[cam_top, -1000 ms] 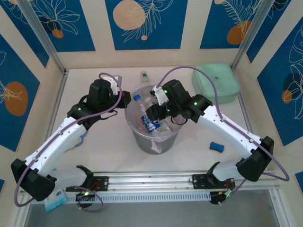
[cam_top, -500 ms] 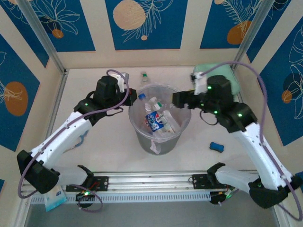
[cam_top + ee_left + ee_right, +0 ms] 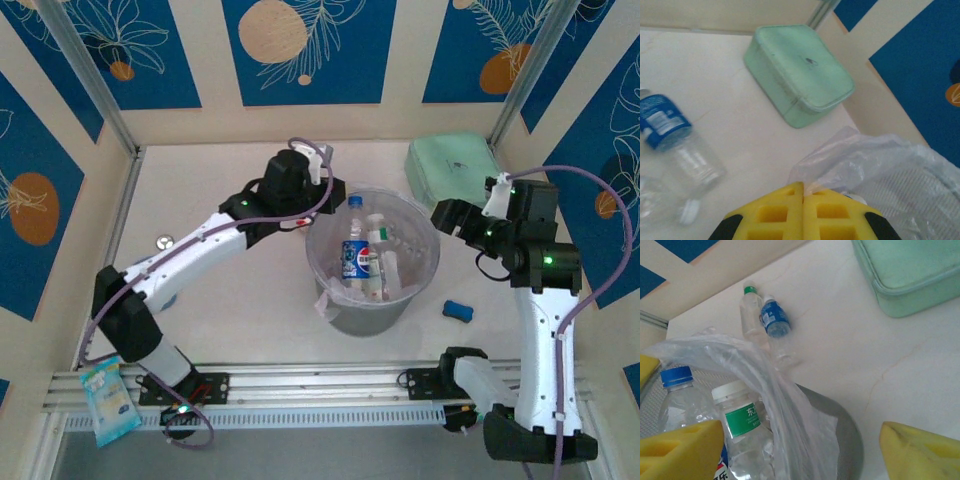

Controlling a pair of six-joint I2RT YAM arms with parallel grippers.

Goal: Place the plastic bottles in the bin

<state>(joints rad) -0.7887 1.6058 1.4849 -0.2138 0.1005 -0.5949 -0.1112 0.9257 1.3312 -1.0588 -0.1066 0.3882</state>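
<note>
bin [image 3: 372, 318] sits mid-table, clear liner [image 3: 790, 410] bunched over its rim. Standing inside, side by side: blue-cap bottle [image 3: 355, 258] and white-cap bottle [image 3: 737, 415] with a green label. On the table [image 3: 230, 290] past the far rim, lying next to each other: green-cap bottle [image 3: 750, 310] and blue-label bottle [image 3: 774, 320]. My left pincer [image 3: 803, 192] is clenched, pads together, liner edge nipped in the seam at the far-left rim. My right pincer [image 3: 800, 452] is released, pads wide, just beside the right rim. mint case [image 3: 455, 170] is in the far-right corner, apart from the bin. blue block [image 3: 458, 310] lies near its right side. Open tabletop left of the bin and toward the near rail [image 3: 320, 378].
</note>
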